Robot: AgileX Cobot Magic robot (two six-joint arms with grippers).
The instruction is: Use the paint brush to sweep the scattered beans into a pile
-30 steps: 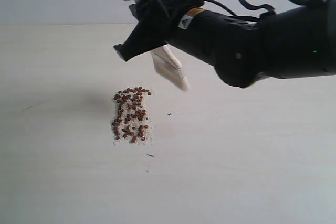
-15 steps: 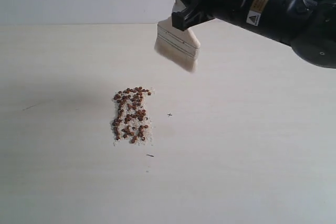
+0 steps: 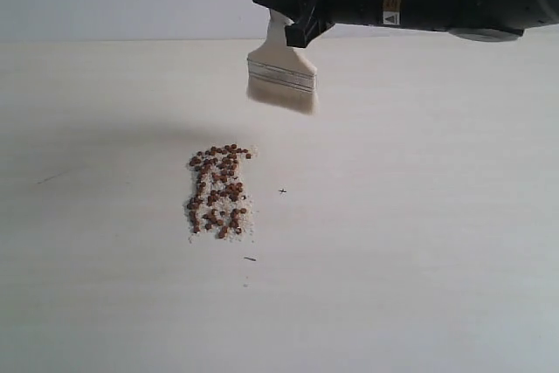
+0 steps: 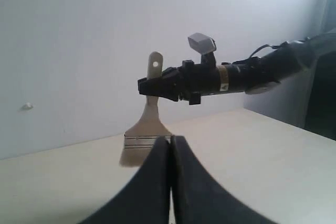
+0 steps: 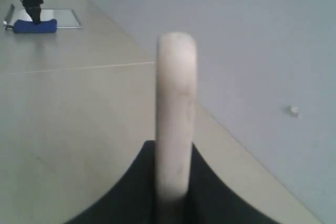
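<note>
Dozens of beans [image 3: 218,191] lie clustered (paint brush [image 3: 281,76] held aloft, bristles down).

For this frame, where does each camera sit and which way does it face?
Exterior: off the arms, angled down at the table and beans; shows the right gripper holding the paint brush.
Left wrist: rides its arm, facing the wall past the shut left gripper.
Right wrist: rides its arm, looking along the brush handle between its jaws.
Shared: exterior and left wrist both show brush and right gripper.

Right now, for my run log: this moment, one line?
right claw: holds paint brush, aloft, bristles down; beans: clustered; left claw: shut
</note>
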